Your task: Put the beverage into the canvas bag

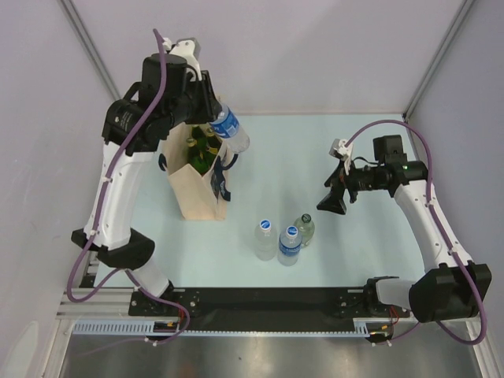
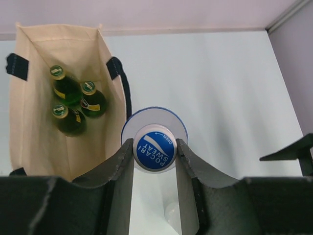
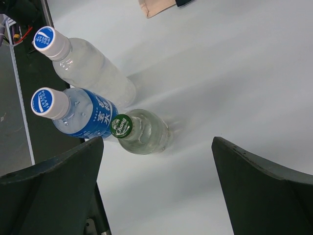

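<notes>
Noted three bottles standing close together on the pale desk [image 1: 331, 150], nearest the arm bases: a clear bottle [image 1: 265, 239] with a blue-and-white cap, a blue-labelled bottle [image 1: 289, 244] just beside it, and a green-capped bottle [image 1: 305, 229] just behind. Saw all three upright and free of either hand. Found the right hand [image 1: 331, 201] a little farther back and off to the right, hanging above the desk with fingers spread wide and nothing between them. Placed the canvas bag [image 1: 194, 195] farther back on the left, upright on the desk, mouth open, a navy handle [image 2: 115, 67] drooping at the rim. Counted three green bottles [image 2: 73, 105] standing inside, grouped toward one end. Caught the left hand [image 1: 212, 120] farthest back, high over the bag's far right corner, clamped on the neck of the held bottle [image 2: 154, 151] just under its blue Pocari Sweat cap. Judged the held bottle to be in the air, tilted in the top view, just outside the bag's rim beside the handle and not inside the bag.
</notes>
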Tool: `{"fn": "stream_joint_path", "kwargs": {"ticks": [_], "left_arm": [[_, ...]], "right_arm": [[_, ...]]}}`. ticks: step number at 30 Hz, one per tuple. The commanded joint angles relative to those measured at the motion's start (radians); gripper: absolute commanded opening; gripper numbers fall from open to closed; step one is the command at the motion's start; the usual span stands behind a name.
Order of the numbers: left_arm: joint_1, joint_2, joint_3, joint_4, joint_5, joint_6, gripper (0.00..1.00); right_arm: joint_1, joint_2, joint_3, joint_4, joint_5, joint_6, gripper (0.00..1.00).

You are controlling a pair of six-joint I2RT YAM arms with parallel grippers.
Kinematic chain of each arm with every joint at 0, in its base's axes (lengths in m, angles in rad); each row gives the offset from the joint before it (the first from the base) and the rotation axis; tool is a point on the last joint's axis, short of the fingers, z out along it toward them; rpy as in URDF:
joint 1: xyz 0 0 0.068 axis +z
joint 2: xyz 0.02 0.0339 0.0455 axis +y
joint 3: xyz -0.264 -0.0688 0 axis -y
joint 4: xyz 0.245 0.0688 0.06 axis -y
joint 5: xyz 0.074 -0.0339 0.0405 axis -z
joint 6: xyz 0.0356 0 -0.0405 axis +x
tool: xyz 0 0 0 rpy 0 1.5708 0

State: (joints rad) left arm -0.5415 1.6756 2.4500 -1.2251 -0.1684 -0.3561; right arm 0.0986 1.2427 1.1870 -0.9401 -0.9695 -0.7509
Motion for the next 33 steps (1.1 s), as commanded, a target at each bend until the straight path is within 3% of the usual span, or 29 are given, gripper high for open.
{"fn": "stream_joint_path", "kwargs": {"ticks": [1, 6, 20, 33], "left_arm": [[0.060, -0.080, 0.056, 0.257, 0.000, 0.019, 0.00], [0.090, -0.109, 0.058, 0.335, -0.042, 0.035, 0.00], [0.198, -0.070, -0.014, 0.340, -0.095, 0.140, 0.00], [0.202, -0.036, -0.285, 0.430, -0.011, 0.180, 0.00]], "right_arm": [[-0.004, 0.014, 0.046, 0.014, -0.014, 0.018, 1.00], [-0.004, 0.024, 0.033, 0.023, -0.015, 0.039, 1.00], [-0.014, 0.041, 0.020, 0.030, 0.003, 0.048, 1.00], [-0.031, 0.043, 0.002, 0.049, 0.005, 0.059, 1.00]]}}
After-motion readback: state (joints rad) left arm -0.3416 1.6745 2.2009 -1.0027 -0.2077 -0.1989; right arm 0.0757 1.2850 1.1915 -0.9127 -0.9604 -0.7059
